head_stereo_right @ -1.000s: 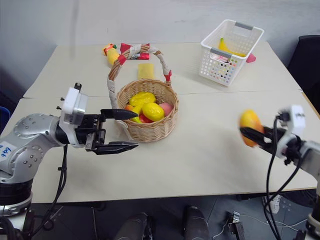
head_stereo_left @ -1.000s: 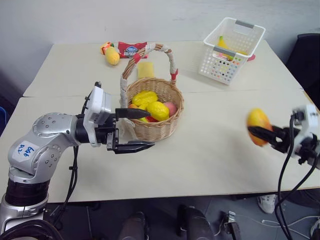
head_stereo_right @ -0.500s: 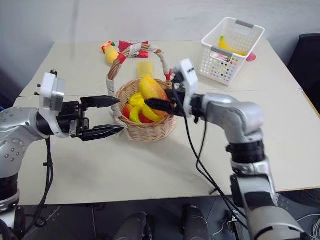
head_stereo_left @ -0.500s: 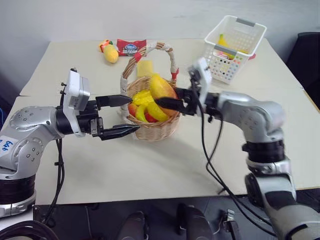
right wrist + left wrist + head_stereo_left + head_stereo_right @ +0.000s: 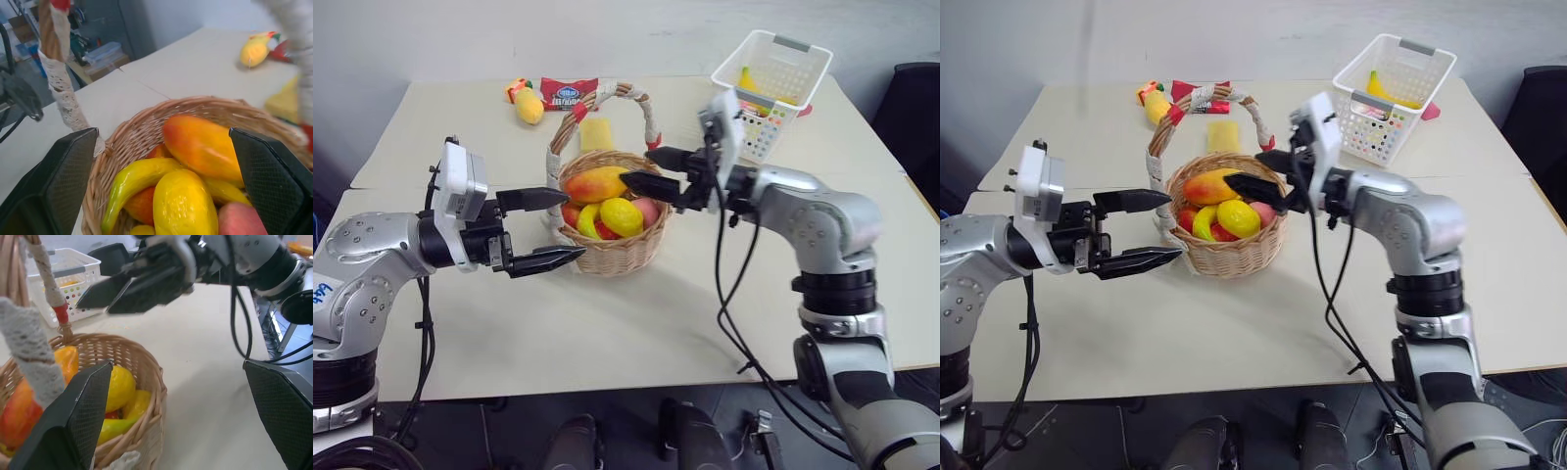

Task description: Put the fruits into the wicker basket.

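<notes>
Surface: pale beige tabletop (image 5: pixel 636 323) made of joined panels with seams, against a plain light wall.
Writing: a red packet (image 5: pixel 570 93) in the upper left of the frame carries a blue oval logo, too small to read; a blue handwritten scrawl sits on a white sticker on the left arm, not legible.
Wicker basket (image 5: pixel 617 257): round, tan woven weave, at mid-frame, with a tall arched handle wrapped in white lace-like banding and red bands.
Mango (image 5: pixel 597 183): oval, smooth, orange-red fading to yellow, lying on top of the pile inside the wicker basket, toward its back rim.
Lemon (image 5: pixel 622 216): glossy yellow, inside the basket at the front, beside a curved yellow-green piece and a pink one.
Right hand (image 5: pixel 651 170): black fingers spread wide, empty, above the basket's right rim.
Left hand (image 5: pixel 551 230): fingers wide apart, empty, just beside the basket's left side.
White basket (image 5: pixel 773 93): plastic lattice, upper right, a banana inside.
Yellow block (image 5: pixel 598 135): flat square behind the wicker basket.
Yellow toy (image 5: pixel 530 106): near the packet.
</notes>
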Controlling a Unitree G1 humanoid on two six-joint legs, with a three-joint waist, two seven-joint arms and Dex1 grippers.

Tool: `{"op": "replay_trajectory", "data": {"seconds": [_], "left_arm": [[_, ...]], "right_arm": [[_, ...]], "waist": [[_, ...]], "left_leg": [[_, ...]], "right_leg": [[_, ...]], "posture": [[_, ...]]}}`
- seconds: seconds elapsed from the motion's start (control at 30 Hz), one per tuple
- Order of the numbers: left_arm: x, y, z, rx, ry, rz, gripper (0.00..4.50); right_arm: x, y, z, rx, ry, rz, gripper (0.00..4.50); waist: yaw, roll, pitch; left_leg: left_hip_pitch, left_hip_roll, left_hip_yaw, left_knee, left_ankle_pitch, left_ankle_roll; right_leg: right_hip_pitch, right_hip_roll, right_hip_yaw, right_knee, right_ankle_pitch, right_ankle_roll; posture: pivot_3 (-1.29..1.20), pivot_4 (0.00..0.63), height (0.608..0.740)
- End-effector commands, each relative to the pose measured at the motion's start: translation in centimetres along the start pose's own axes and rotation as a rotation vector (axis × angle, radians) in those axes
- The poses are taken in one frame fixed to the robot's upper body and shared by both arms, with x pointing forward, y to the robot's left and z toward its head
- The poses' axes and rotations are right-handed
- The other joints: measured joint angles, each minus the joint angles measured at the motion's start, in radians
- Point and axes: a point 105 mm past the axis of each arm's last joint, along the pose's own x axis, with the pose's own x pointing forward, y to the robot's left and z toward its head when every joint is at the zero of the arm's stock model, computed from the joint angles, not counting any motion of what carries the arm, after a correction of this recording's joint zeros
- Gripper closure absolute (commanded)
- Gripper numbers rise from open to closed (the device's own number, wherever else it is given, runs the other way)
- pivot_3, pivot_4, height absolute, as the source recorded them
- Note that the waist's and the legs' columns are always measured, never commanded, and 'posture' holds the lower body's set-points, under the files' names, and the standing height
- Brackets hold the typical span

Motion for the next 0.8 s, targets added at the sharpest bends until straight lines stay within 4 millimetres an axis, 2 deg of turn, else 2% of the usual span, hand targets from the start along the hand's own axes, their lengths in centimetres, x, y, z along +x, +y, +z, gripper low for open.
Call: {"op": "replay_trajectory", "data": {"seconds": [0.03,0.3,0.4,0.5,0.67,0.7,0.8], "left_arm": [[-0.2,0.0,1.3,0.063,-0.026,0.014,0.0],[-0.1,0.6,2.2,0.082,-0.051,0.044,0.0],[-0.2,0.5,2.3,0.086,-0.05,0.056,0.0],[-0.4,0.5,2.3,0.087,-0.055,0.07,0.0],[-0.3,0.4,2.2,0.087,-0.06,0.081,0.0],[-0.3,0.4,2.2,0.087,-0.062,0.082,0.0],[-0.2,0.4,2.2,0.087,-0.068,0.084,0.0]], "right_arm": [[-0.1,-1.8,1.7,-0.07,-0.061,-0.113,0.04],[3.9,-4.7,-0.8,-0.149,-0.025,-0.157,0.04],[5.3,-5.3,-0.5,-0.133,-0.062,-0.152,0.04],[6.3,-5.6,0.0,-0.108,-0.096,-0.15,0.65],[6.7,-5.9,0.2,-0.118,-0.115,-0.143,2.23],[6.8,-5.8,0.3,-0.119,-0.117,-0.137,2.7],[6.7,-5.7,0.3,-0.128,-0.12,-0.122,3.69]], "waist": [[-0.002,0.0,0.0],[-0.028,0.0,0.0],[-0.03,0.0,0.0],[-0.031,0.0,0.0],[-0.028,0.0,0.0],[-0.028,0.0,0.0],[-0.029,0.0,0.0]], "left_leg": [[0.001,0.0,0.001,0.0,0.0,0.0],[0.001,0.001,0.003,-0.002,0.001,-0.001],[0.0,0.001,0.004,-0.003,0.001,-0.001],[0.0,0.001,0.004,-0.002,0.001,-0.001],[0.0,0.001,0.003,-0.002,0.001,-0.001],[0.0,0.001,0.003,-0.002,0.001,-0.001],[0.0,0.001,0.003,-0.002,0.001,-0.001]], "right_leg": [[0.0,0.0,0.001,0.001,0.0,0.0],[-0.003,0.001,0.003,0.003,0.0,-0.001],[-0.004,0.001,0.004,0.003,0.0,0.0],[-0.004,0.001,0.004,0.003,0.0,0.0],[-0.004,0.001,0.004,0.003,0.0,-0.001],[-0.004,0.0,0.004,0.003,0.0,-0.001],[-0.004,0.0,0.004,0.003,0.0,0.0]], "posture": [[0.0,0.15,0.74],[0.0,0.15,0.74],[0.0,0.15,0.74],[0.0,0.15,0.74],[0.0,0.15,0.74],[0.0,0.15,0.74],[0.0,0.15,0.74]]}}
